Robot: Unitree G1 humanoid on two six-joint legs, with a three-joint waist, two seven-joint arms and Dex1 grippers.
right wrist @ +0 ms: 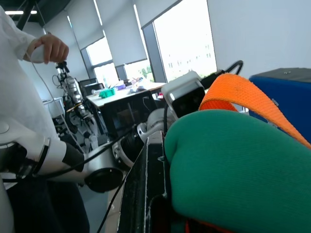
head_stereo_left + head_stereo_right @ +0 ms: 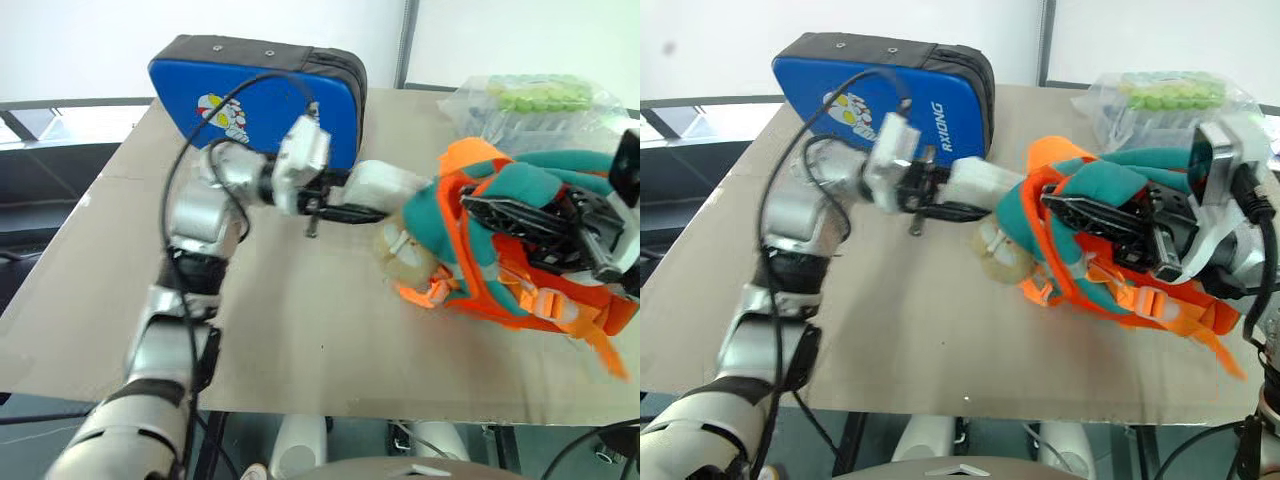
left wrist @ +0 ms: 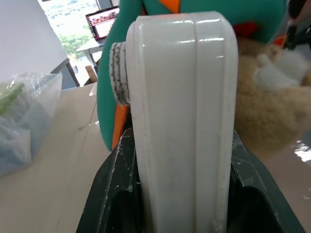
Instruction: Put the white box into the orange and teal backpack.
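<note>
White box (image 2: 385, 186) clamped edgewise by left gripper (image 2: 345, 200), presented toward mouth of backpack (image 2: 500, 195), raised by pinching right gripper (image 2: 1145, 235).

You can read one text here: "RXIONG" in white capitals on the front of the blue case (image 2: 902, 98), running slantwise near its right end, best seen in the right eye view. Beside it on the same face sits a cartoon figure, not lettering. Nothing on the white box (image 3: 182, 121) can be read from where you look, and the laptop screen far behind is too small.
</note>
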